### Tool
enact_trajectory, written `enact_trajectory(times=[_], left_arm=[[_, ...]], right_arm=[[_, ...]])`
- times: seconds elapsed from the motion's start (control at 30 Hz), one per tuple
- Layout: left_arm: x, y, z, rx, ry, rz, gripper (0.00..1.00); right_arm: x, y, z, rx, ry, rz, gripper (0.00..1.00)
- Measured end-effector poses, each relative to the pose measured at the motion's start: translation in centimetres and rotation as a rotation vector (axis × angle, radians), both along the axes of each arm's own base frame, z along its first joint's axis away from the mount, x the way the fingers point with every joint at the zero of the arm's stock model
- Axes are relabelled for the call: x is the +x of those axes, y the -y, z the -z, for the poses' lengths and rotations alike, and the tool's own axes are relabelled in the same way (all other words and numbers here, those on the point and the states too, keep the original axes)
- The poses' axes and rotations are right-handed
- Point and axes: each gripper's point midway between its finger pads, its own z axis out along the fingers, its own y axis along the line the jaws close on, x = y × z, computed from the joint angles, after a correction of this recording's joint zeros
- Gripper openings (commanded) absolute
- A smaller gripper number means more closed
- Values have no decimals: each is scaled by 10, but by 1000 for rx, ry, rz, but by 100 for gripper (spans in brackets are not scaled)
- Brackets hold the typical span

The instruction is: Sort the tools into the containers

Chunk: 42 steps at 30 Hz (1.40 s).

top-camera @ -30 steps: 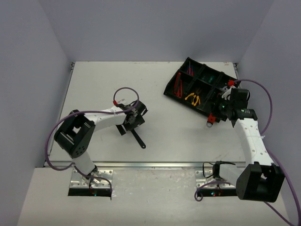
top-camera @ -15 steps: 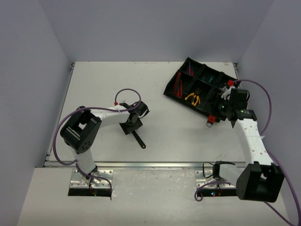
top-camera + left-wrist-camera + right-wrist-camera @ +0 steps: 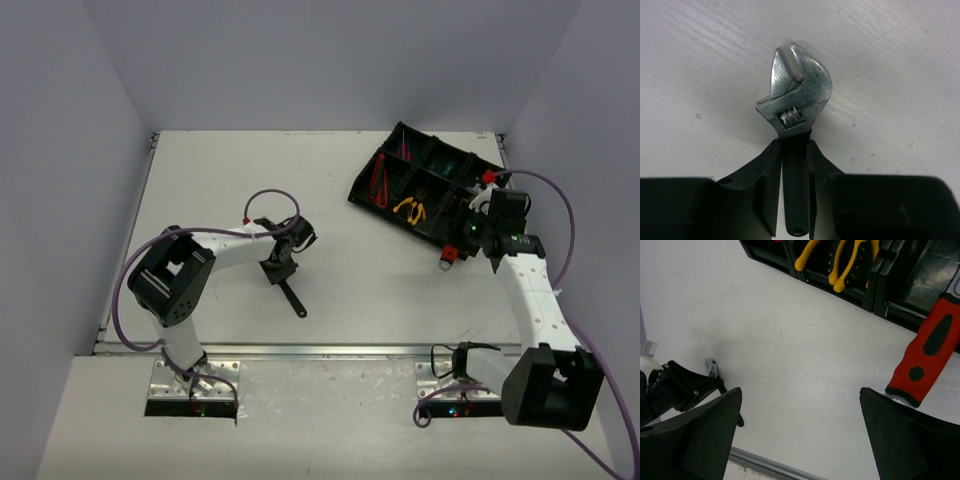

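The adjustable wrench (image 3: 799, 102) lies flat on the white table (image 3: 210, 180), left of the middle and well apart from the tray; its silver head reaches out beyond the fingertips, and its black handle runs back between them. The left claw (image 3: 279, 266) is drawn in narrow onto that handle, with a finger touching it on each side. From above, the handle slants out from under the claw towards the near edge of the table.

The black tray (image 3: 362, 192) sits slanted at the far right of the table. Yellow pliers (image 3: 408, 208) lie in one of its near compartments and a red tool (image 3: 379, 180) lies in the leftmost one. A red and black knife (image 3: 926, 352) rests at the tray's near wall, its lower end on the table.

The right claw (image 3: 799, 397) hangs over the table just beside the knife and that wall; it is spread wide, with nothing between its fingers.
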Motion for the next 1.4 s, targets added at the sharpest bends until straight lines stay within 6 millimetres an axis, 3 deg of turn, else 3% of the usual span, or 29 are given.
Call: enact_trajectory(times=[0.13,0.2,0.33,0.47,0.53,0.63,0.77,0.9,0.97,1.0,1.03,1.07,1.1,1.23,1.33,1.4], left_arm=[[-15,-9,-5,-21,19,58,0],[-21,-12,-18,-56,64,98,0],[-14,-4,-69,-175,248,162,0],[-2,10,-117,-286,418,213,0],[-2,17,-132,-330,460,242,0],[-5,27,-146,-383,491,285,0],[-11,35,-156,-433,506,323,0],[-13,38,-165,-465,525,338,0],[-14,39,-169,-475,536,340,0],[-14,39,-170,-479,540,341,15],[-14,40,-170,-481,543,342,37],[-13,39,-170,-479,545,340,64],[-13,38,-170,-474,547,338,100],[-10,30,-177,-450,587,312,100],[-9,8,-188,-361,618,260,100],[-6,-7,-208,-310,671,227,100]], right_arm=[[-3,-26,-6,58,34,-105,99],[-9,-57,-10,73,58,-221,99],[-37,-130,-16,115,119,-488,99],[-71,-185,-4,183,124,-655,95],[-84,-210,1,211,112,-717,91],[-102,-245,13,221,81,-795,76],[-108,-282,22,215,61,-838,58],[-103,-298,28,214,66,-820,45],[-101,-305,29,223,65,-818,7],[-100,-309,29,229,65,-818,0],[-100,-313,28,239,62,-823,0],[-101,-318,27,248,61,-829,0],[-101,-321,25,254,62,-829,0],[-99,-317,31,227,39,-791,0],[-80,-287,33,163,17,-671,0],[-58,-256,28,132,28,-558,0]])
